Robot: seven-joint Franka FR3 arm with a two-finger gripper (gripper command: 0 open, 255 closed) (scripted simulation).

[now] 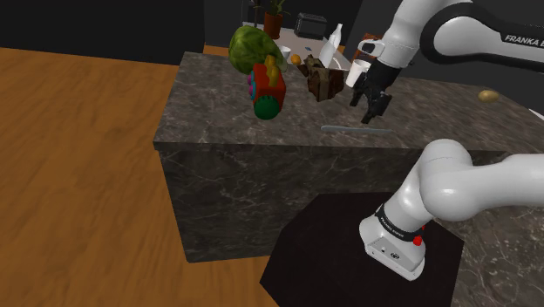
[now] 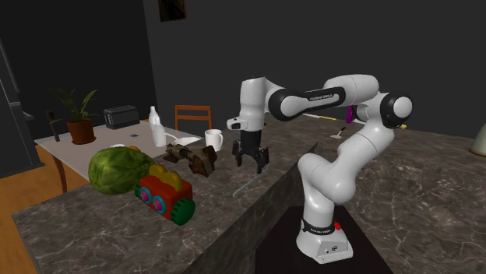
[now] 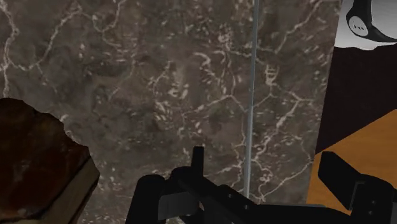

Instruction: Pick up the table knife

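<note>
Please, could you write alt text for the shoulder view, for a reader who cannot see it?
The white arm's black pincer, open, hangs over a thin grey table knife that lies flat near the edge of a dark marble counter. Beyond it are a colourful toy, a green cabbage and a white mug.

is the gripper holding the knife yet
No, the knife lies flat on the marble counter while the gripper hangs above it with its fingers apart.
</note>
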